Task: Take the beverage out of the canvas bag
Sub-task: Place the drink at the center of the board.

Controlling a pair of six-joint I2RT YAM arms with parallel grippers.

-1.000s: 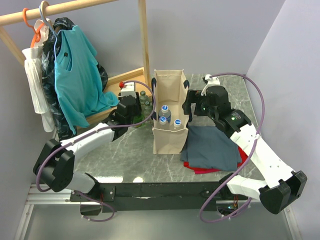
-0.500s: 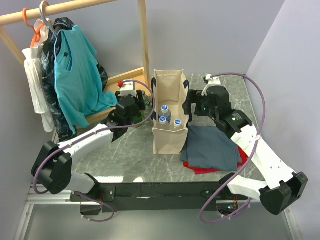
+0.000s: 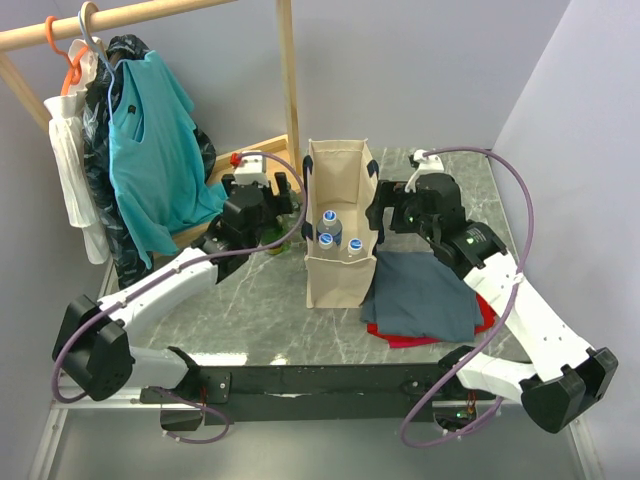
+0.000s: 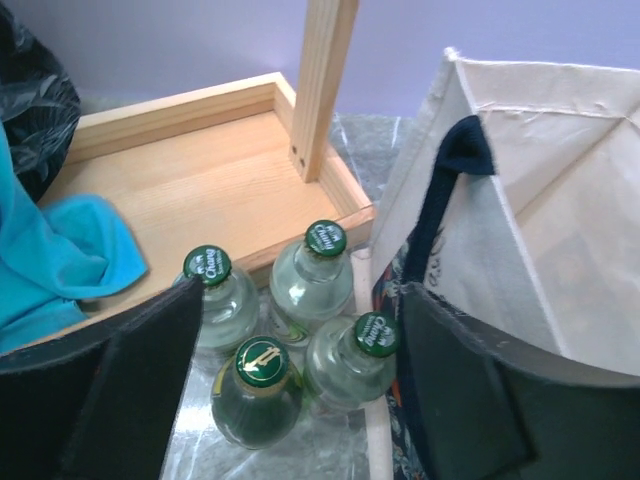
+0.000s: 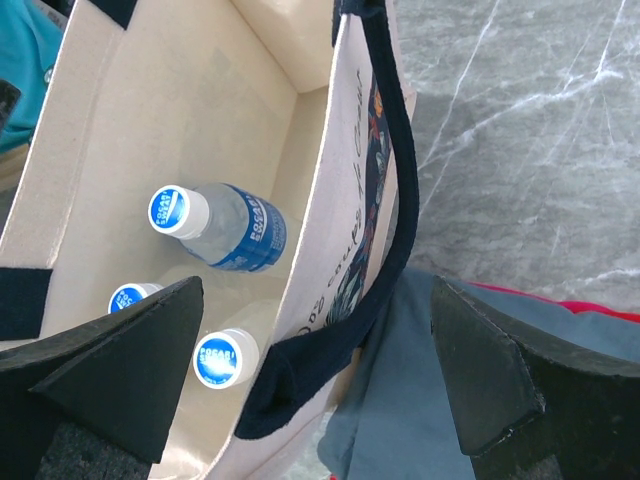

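Worktop (image 3: 255,300): canvas bag (image 3: 340,278) upright at centre. Right tool (image 5: 315,300) wide open, empty, over the bag's right wall; left tool (image 4: 300,305) likewise spread and empty (outside the left wall). Three blue-capped beverage bottles (image 5: 222,228) sit inside the bag; four green-capped bottles (image 4: 325,275) sit under the left tool.

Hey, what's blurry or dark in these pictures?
Top external: evenly lit and sharp, even inside the canvas bag. Left wrist: green-capped bottles crisp, left fingers dark and soft. Right wrist: blue-capped bottles crisp, right fingers dark but sharp.
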